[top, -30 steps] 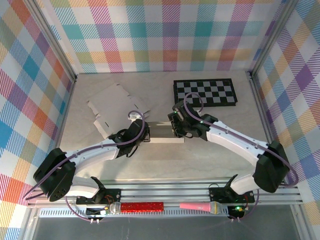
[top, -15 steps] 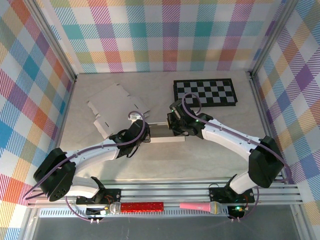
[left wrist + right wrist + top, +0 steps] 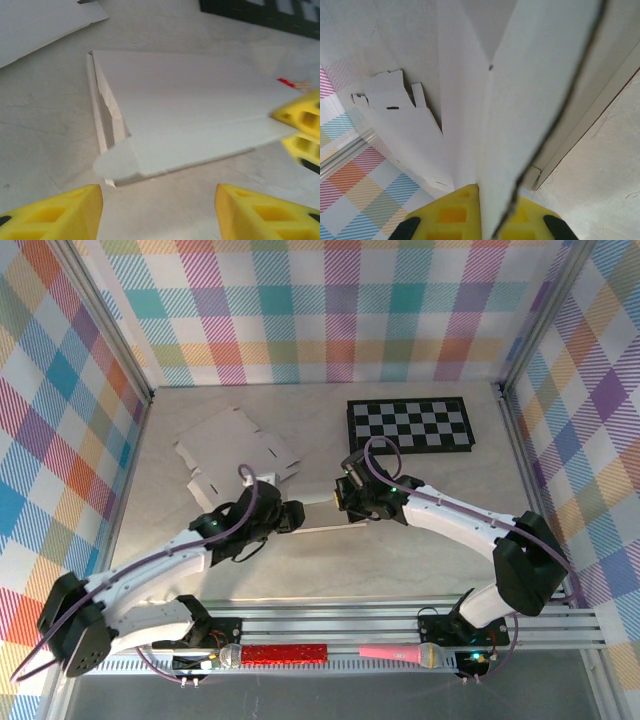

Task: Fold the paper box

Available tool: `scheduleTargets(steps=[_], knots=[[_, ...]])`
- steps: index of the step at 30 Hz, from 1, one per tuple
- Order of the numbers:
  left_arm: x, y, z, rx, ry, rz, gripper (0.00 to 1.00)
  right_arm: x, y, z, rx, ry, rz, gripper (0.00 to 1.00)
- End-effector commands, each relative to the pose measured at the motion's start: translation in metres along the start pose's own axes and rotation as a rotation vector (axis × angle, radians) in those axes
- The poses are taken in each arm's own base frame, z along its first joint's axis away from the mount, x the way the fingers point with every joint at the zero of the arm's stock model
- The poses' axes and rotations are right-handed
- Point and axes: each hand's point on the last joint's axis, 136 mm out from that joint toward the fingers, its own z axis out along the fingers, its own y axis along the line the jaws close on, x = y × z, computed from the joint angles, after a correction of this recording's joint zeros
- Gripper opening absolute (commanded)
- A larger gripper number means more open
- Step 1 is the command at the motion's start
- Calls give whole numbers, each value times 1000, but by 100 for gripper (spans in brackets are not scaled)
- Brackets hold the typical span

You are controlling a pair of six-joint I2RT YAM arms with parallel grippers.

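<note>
White box [image 3: 200,115] ahead of the yellow fingers [image 3: 55,212]; black-and-white checkerboard [image 3: 408,425] beyond them, on a pale grey mottled bench [image 3: 420,560]. The walls [image 3: 300,310] all round are pastel plaid.

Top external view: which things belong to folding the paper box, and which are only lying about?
Belong to the job:
paper box, its edge clamped in the right jaws, with the left jaws open before it

Only lying about:
flat cardboard blanks, untouched
checkerboard
red microphone and pink microphone on the front rail
</note>
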Motion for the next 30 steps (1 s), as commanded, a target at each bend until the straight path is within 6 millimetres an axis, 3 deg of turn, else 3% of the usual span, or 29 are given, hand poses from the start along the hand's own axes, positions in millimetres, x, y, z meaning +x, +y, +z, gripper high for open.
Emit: scheduleTargets(steps=[1,5,8,13,17,21,30], knots=[[21,3,-20,28,78,-56,62,-1,-14,3,28,14,-8,0],[5,8,-45,9,21,-123,72,-2,-19,6,41,17,-16,0],[-6,17,-46,-15,14,-229,72,-3,-21,7,49,15,-19,0],[-19,29,-11,-11,106,-429,65,-3,-30,12,81,23,-36,0],[-23,28,21,-3,182,-450,57,-5,-43,18,118,31,-40,0],[-21,25,49,12,224,-443,55,-6,-47,20,122,35,-38,0],[-10,28,73,28,250,-439,43,-5,-49,20,133,37,-44,0]])
